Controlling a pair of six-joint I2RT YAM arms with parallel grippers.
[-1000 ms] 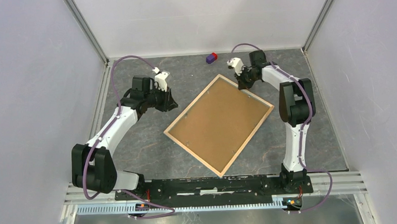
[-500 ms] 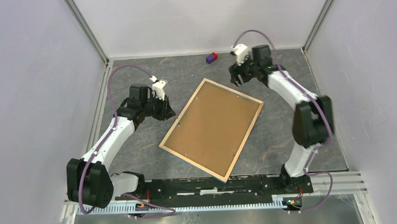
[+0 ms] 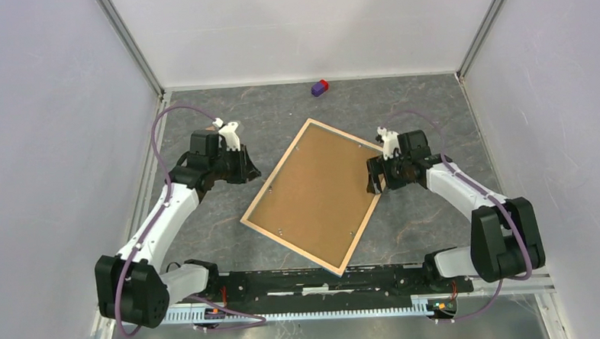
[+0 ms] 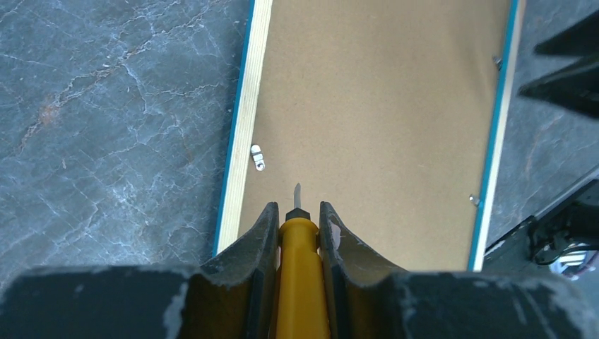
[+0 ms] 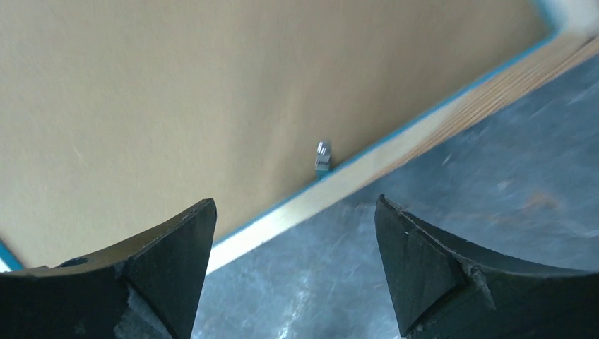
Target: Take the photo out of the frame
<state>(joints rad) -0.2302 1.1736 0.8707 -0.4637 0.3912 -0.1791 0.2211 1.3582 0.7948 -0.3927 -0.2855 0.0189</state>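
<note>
The frame (image 3: 321,191) lies face down in the middle of the table (image 3: 223,219), brown back up; the photo is hidden beneath it. The left gripper (image 4: 297,212) is closed on a yellow-handled tool (image 4: 300,268), whose tip is near a metal tab (image 4: 258,157); the right gripper (image 5: 293,233) hangs wide open over the opposite rim. The step in hand seems to be turning the tabs; next, the tip must meet that tab exactly.

A purple-and-red block (image 3: 320,87) sits at the grey marbled table's (image 3: 432,110) far edge, well apart from a yellow-handled tool (image 4: 302,275).
</note>
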